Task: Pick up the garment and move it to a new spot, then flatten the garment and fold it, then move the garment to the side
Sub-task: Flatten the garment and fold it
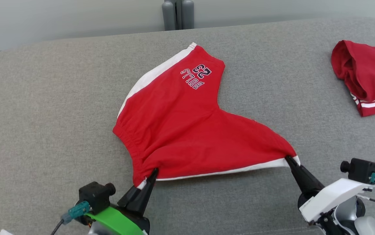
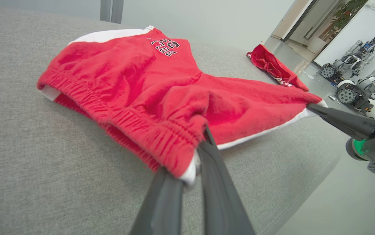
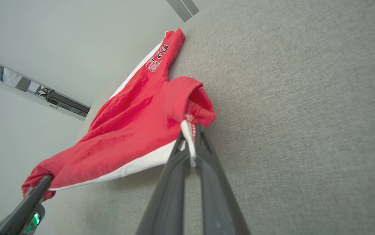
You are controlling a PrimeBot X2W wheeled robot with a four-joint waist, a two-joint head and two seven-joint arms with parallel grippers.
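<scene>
The shorts [image 1: 181,130] lie mid-bench, red with white side stripes, and their near edge is stretched in a straight line between the two tools. The left tool [image 1: 154,172] is clenched on the corner of the elastic waistband [image 2: 125,120]. The right tool [image 1: 288,159] is clenched on the hem corner of the near leg, where the white stripe ends. Pinching the two ends of one side seam likely serves to hold the cloth taut so it can be folded over. The far leg rests on the bench [image 1: 43,114] and carries a print [image 1: 196,75] reading "BULLS 23", upside down in the head view. A second red garment [image 1: 367,75] sits well apart, far right.
</scene>
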